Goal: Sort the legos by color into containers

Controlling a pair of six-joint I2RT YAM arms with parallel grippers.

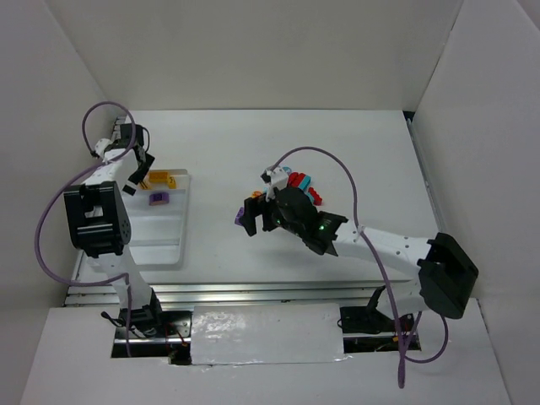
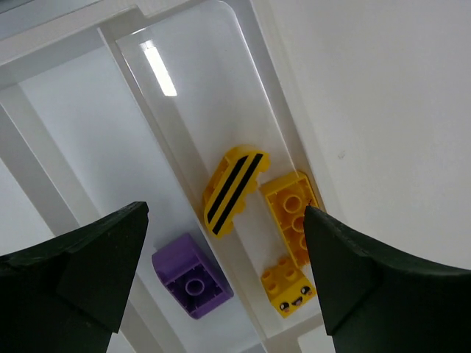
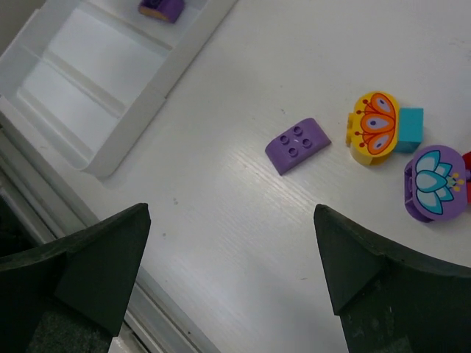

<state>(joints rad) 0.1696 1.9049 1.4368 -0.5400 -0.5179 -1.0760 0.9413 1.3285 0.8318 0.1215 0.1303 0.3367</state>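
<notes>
- Jaws of the right gripper (image 3: pixel 232 220) gape wide and empty; the left gripper (image 2: pixel 224 235) likewise, with the yellow bricks (image 2: pixel 234 190) between its jaws.
- The loose purple brick (image 3: pixel 297 145) lies on the table ahead of the right jaws, off-centre (likely the next pick).
- Centre over it, descend, and close across its short sides.
- Keep the outer finger clear of the butterfly brick (image 3: pixel 372 129).
- Its destination, the tray (image 3: pixel 156 99), sits ahead on the opposite side.

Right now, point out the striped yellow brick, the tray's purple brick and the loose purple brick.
striped yellow brick (image 2: pixel 234 191), left wrist view, striped top face.
tray's purple brick (image 2: pixel 193 276), left wrist view, studded face.
loose purple brick (image 3: pixel 296 144), right wrist view, studded top.
</notes>
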